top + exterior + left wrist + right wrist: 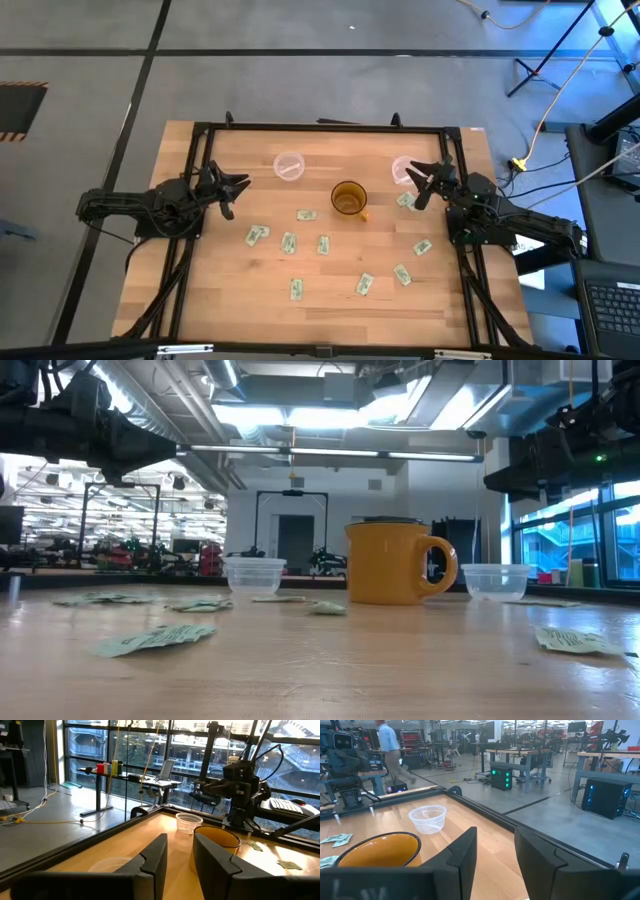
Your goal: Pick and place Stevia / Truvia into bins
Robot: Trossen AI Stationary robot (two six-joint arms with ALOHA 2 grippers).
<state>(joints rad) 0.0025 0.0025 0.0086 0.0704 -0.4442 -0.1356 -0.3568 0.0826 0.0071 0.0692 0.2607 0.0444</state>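
Stevia packets (pixel 323 245), white with green print, lie flat and scattered on the wood, apart from both grippers. Two clear cups: one (pixel 289 166) near the left gripper (pixel 237 186), one (pixel 405 170) just beside the right gripper (pixel 420 185), both upright.

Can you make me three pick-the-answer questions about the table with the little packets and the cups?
1. Where is the amber mug?
A. Between the two clear cups
B. At the table's front edge
C. In a gripper

2. How many clear cups are there?
A. One
B. Two
C. Four

3. What are the right gripper's fingers doing?
A. Squeezing a packet
B. Holding a cup
C. Open, holding nothing

Answers: 1 A, it sits between the left clear cup and the right clear cup. 2 B, just those two. 3 C, the right gripper shows an empty gap between its fingers.
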